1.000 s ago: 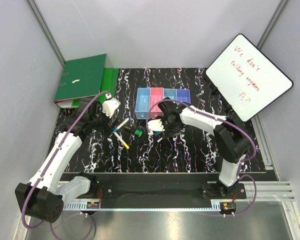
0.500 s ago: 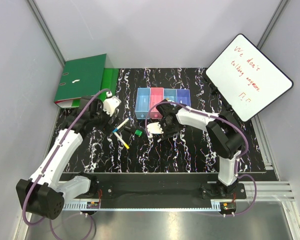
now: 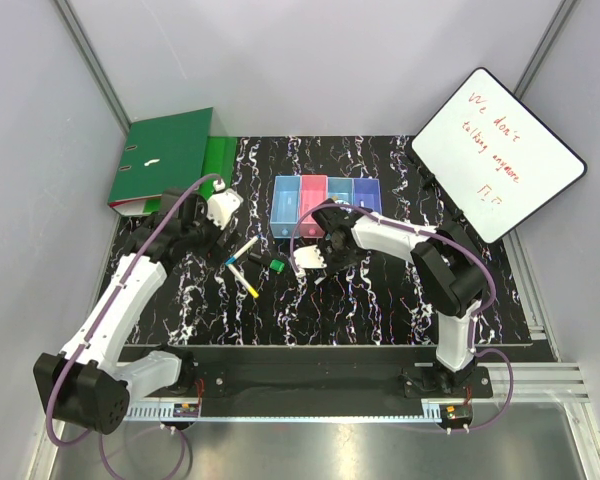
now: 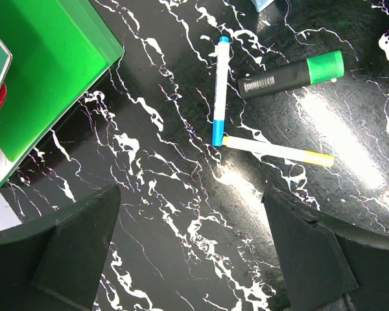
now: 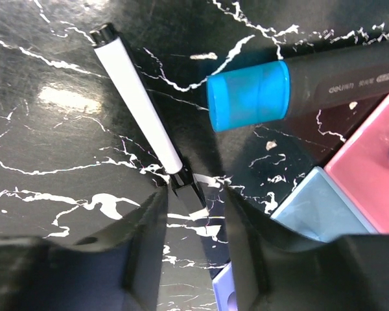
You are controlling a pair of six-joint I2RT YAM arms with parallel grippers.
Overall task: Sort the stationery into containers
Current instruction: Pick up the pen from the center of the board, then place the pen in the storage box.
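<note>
Right gripper [image 5: 194, 194] partly spread, jaws astride the black end of a thin white marker [image 5: 139, 107], blue-capped highlighter [image 5: 249, 94] just beyond, left gripper [image 4: 189, 194] spread wide, blue-tipped marker [image 4: 220, 91] and yellow-tipped marker [image 4: 279, 151] ahead

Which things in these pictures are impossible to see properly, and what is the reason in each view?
Top view: what lies inside the bins; too small.
Right wrist view: whether the right gripper touches the white pen; shadow hides the contact.
Right wrist view: the blue-capped highlighter, far end cut off by the right edge.
Left wrist view: most of the green binder; cut off by the left edge.
</note>
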